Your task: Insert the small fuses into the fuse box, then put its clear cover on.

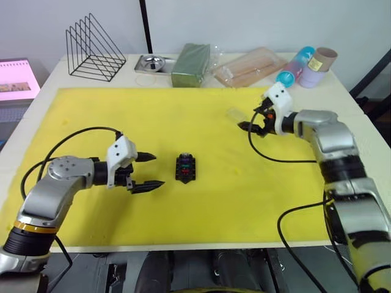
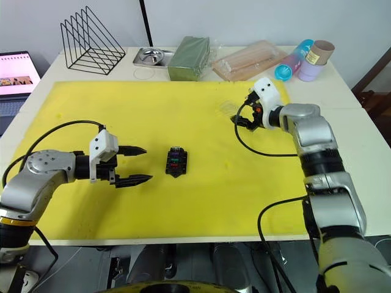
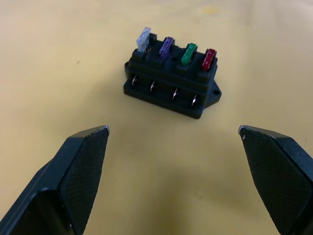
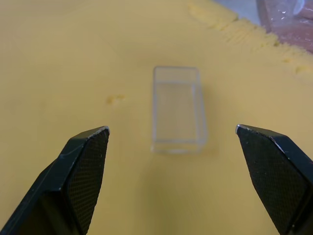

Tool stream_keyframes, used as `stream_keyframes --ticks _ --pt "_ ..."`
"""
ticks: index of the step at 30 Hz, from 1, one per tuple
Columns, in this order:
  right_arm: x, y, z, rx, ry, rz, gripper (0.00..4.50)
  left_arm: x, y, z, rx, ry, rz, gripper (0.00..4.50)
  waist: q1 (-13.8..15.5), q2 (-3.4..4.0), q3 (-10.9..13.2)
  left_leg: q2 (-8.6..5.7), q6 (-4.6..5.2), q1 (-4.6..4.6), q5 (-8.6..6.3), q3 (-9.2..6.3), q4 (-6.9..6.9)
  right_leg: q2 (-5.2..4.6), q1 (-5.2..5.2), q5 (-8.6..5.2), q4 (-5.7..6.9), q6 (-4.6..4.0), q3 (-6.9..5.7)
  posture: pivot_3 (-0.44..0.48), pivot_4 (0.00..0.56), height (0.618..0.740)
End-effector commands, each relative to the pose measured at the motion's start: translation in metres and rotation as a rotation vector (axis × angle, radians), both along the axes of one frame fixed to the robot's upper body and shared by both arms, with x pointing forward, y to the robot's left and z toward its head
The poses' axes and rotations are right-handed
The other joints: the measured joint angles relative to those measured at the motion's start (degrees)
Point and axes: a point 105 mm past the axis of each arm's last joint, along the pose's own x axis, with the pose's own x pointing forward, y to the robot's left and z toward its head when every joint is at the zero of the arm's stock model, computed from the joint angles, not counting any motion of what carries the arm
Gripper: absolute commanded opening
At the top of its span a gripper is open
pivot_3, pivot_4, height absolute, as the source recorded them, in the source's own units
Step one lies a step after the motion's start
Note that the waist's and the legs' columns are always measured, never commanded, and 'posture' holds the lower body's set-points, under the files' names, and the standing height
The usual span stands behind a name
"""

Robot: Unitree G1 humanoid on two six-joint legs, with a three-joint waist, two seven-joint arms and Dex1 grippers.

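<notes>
The black fuse box (image 1: 185,168) lies mid-mat, and the small fuses stand in its slots: clear-grey (image 3: 143,39), purple (image 3: 167,46), green (image 3: 189,54), red (image 3: 209,58). My left gripper (image 1: 146,171) is open just left of the box, fingers (image 3: 83,166) pointing at it, holding nothing. The clear cover (image 4: 177,108) rests on the mat at the right rear (image 1: 235,114). Close to its right, my right gripper (image 1: 249,120) is open and faces the cover, empty.
A yellow mat (image 1: 183,213) covers the table. Along the back edge stand a black wire rack (image 1: 95,49), a metal tray (image 1: 151,63), a green block (image 1: 191,64), a clear bag of wooden sticks (image 1: 250,67) and cylinders (image 1: 308,66). A laptop (image 1: 17,79) sits at the far left.
</notes>
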Motion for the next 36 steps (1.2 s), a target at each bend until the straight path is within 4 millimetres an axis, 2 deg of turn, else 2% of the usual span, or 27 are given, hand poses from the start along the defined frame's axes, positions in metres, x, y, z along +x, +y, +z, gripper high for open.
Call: stream_keyframes --ticks 1,8,11,17,20,26,29,36 --pt "0.013 0.006 0.013 -0.010 -0.031 0.018 4.44 -0.002 -0.003 0.006 -0.007 -0.046 0.001 4.50 -0.06 0.02 0.01 0.00 0.00 0.00 0.00 0.01 -0.01 0.00 -0.02 0.00 0.01 0.00 0.00 0.000 0.150 0.740" --pt "0.020 0.020 0.005 -0.006 0.033 0.048 4.44 -0.005 -0.004 0.005 -0.017 -0.051 0.018 4.50 0.00 0.03 0.02 0.03 -0.01 -0.01 0.01 -0.01 -0.09 -0.05 -0.06 0.01 0.02 0.00 0.02 0.000 0.150 0.740" --pt "0.021 0.022 -0.003 -0.016 0.055 0.032 4.44 -0.009 -0.005 0.003 -0.020 -0.049 0.021 4.50 -0.06 0.04 0.02 0.03 -0.01 -0.01 0.01 -0.02 -0.10 -0.06 -0.07 0.01 0.03 -0.01 0.02 0.000 0.150 0.740" --pt "0.022 0.025 -0.007 -0.007 0.058 0.025 4.44 -0.013 -0.008 0.001 -0.023 -0.045 0.025 4.50 -0.04 0.05 0.03 0.02 -0.01 0.00 0.01 -0.03 -0.11 -0.08 -0.08 0.01 0.04 0.00 0.05 0.000 0.150 0.740" --pt "0.023 0.025 -0.008 0.000 0.056 0.020 3.86 -0.016 -0.009 -0.001 -0.022 -0.039 0.026 4.50 -0.08 0.06 0.03 0.02 -0.02 0.00 0.01 -0.03 -0.11 -0.07 -0.09 0.01 0.04 -0.01 0.04 0.000 0.150 0.740" --pt "0.025 0.026 -0.005 0.028 0.040 0.004 1.79 -0.019 -0.010 -0.007 -0.012 -0.033 0.051 4.50 -0.07 0.06 0.03 0.03 -0.02 0.00 0.01 -0.04 -0.12 -0.08 -0.09 0.01 0.04 0.00 0.05 0.000 0.150 0.740" --pt "0.025 0.027 -0.003 0.017 0.026 0.011 1.80 -0.021 -0.011 -0.009 -0.014 -0.028 0.064 4.50 -0.04 0.07 0.03 0.03 -0.01 0.00 0.01 -0.04 -0.12 -0.08 -0.09 0.01 0.04 -0.01 0.05 0.000 0.150 0.740" --pt "0.019 0.040 0.018 0.054 -0.026 0.100 1.80 -0.027 -0.030 -0.011 -0.079 0.014 0.141 4.50 -0.04 0.09 0.05 0.03 -0.02 0.00 0.01 -0.11 -0.12 -0.09 -0.10 0.01 0.06 0.00 0.07 0.000 0.150 0.740"
